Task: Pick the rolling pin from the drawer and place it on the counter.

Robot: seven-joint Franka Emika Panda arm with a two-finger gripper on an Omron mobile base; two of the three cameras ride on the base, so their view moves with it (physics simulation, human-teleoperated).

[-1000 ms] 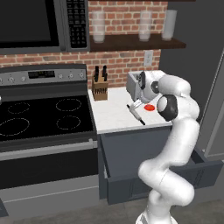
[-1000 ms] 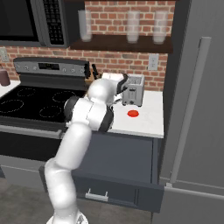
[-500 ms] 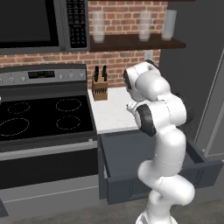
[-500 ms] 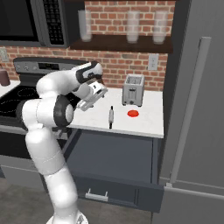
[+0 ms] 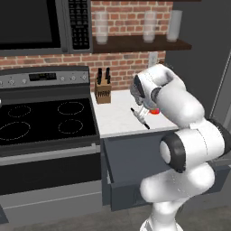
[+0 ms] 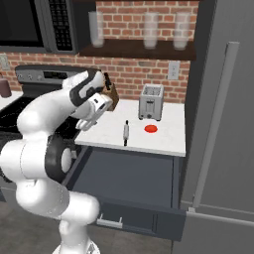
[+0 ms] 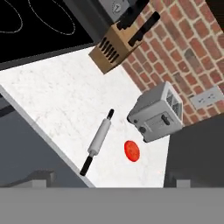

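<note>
The rolling pin (image 7: 98, 141), pale in the middle with dark handle ends, lies flat on the white marbled counter (image 7: 61, 94) close to its front edge. It also appears as a thin rod (image 6: 126, 132) left of a red disc, and beside my arm (image 5: 140, 117). My gripper (image 6: 83, 125) hangs above the counter's left front corner, well left of the pin and apart from it, open and holding nothing. Below the counter, the dark grey drawer (image 6: 130, 173) is pulled out, and its inside looks bare.
A steel toaster (image 6: 151, 101) stands at the back of the counter, with a flat red disc (image 6: 150, 129) in front of it. A tan knife block (image 5: 103, 92) sits at the back left by the black stovetop (image 5: 40, 119). The grey fridge (image 6: 223, 124) bounds the right side.
The rolling pin, close to the gripper a second ago, now lies alone on the counter. My arm has swung back and to the left, away from it.
</note>
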